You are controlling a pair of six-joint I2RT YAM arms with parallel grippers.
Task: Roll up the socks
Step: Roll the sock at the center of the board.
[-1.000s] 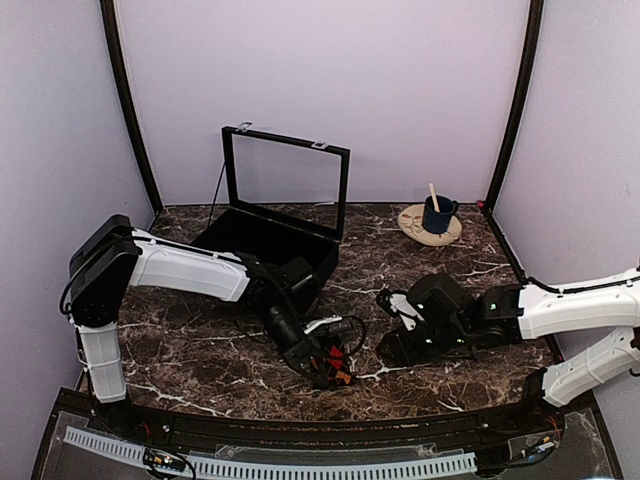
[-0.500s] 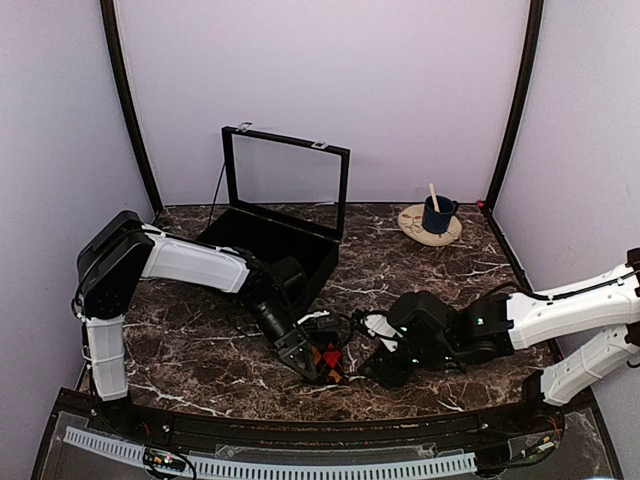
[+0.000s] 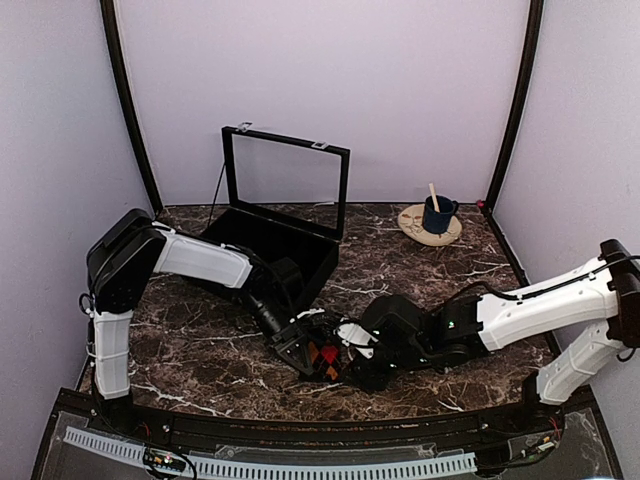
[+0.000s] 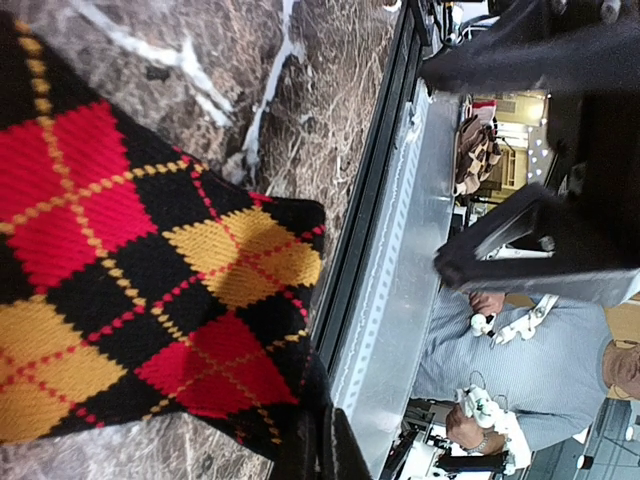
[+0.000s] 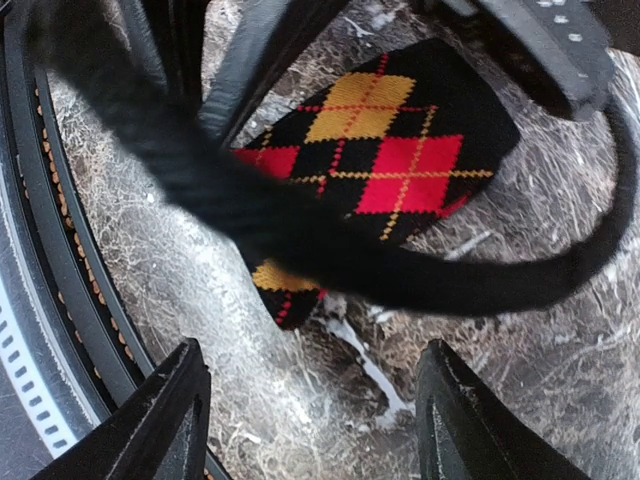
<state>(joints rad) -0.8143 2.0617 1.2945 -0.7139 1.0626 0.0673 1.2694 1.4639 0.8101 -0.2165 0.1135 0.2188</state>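
The socks (image 3: 326, 356) lie on the marble near the table's front edge, black with red and orange argyle diamonds. In the left wrist view the socks (image 4: 130, 270) fill the left half, and my left gripper (image 4: 322, 452) is shut on their black edge at the bottom. My left gripper (image 3: 310, 350) comes at them from the left. Close on their right, my right gripper (image 3: 348, 368) faces them. In the right wrist view the right gripper (image 5: 315, 420) stands open above bare marble, with the socks (image 5: 390, 150) just ahead of its fingertips (image 5: 180, 420).
A black cable (image 5: 450, 290) loops across the right wrist view, over the socks. The black box (image 3: 270, 245) stands open at the back left with its lid (image 3: 285, 185) raised. A blue cup (image 3: 437, 215) on a round plate sits back right. The front rail (image 3: 300, 430) runs close by.
My right arm has swung left across the table to the socks and its jaws have widened. The left gripper has drawn the socks slightly left and back.
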